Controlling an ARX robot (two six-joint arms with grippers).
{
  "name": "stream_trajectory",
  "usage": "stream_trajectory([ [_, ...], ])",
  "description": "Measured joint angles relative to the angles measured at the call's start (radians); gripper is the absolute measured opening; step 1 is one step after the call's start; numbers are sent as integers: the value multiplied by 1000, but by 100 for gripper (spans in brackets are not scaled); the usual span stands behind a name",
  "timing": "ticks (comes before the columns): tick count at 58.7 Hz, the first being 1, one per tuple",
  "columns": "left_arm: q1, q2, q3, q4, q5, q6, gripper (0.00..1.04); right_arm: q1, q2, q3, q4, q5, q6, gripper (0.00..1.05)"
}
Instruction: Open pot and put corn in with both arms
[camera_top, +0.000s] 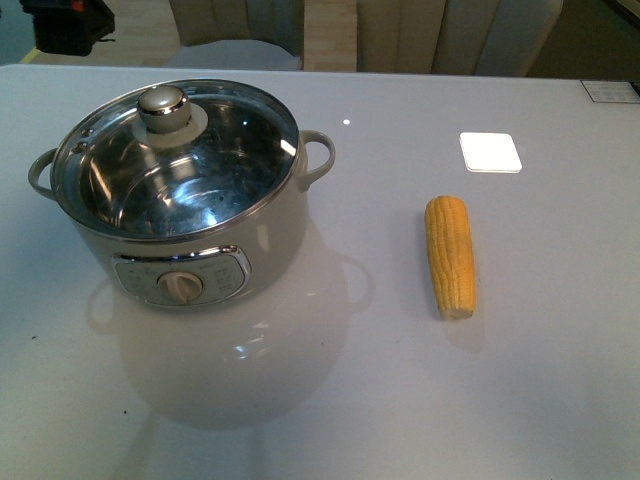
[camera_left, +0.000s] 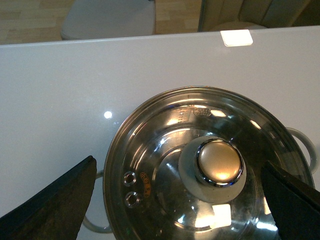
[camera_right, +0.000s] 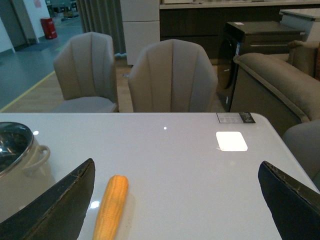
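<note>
Currently the pot (camera_top: 200, 250) sits toward the table's (camera_top: 560, 400) left edge, dial (camera_top: 181, 287) facing the near edge. Glass lid (camera_top: 230, 170) is seated on the rim, knob (camera_top: 163, 108) up. Corn (camera_top: 450, 255) lies flat toward the right edge, well apart from the pot, its length running from far edge to near edge. Left gripper (camera_left: 178, 165) hangs over the lid, fingers (camera_left: 50, 205) spread wide either side of the knob, touching nothing. Right gripper (camera_right: 176, 164) hangs above the table, fingers (camera_right: 55, 205) likewise spread wide, empty; the corn shows near one finger, no contact. Chairs (camera_right: 172, 75) stand beyond the far edge.
</note>
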Motion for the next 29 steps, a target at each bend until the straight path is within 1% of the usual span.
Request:
stream_trajectory([
  [12,-40,141,108,-11,-12,8,98,0,0,0,0,0,0,96],
  [29,-87,251,224,-64,-9,-14,98,0,0,0,0,0,0,96],
])
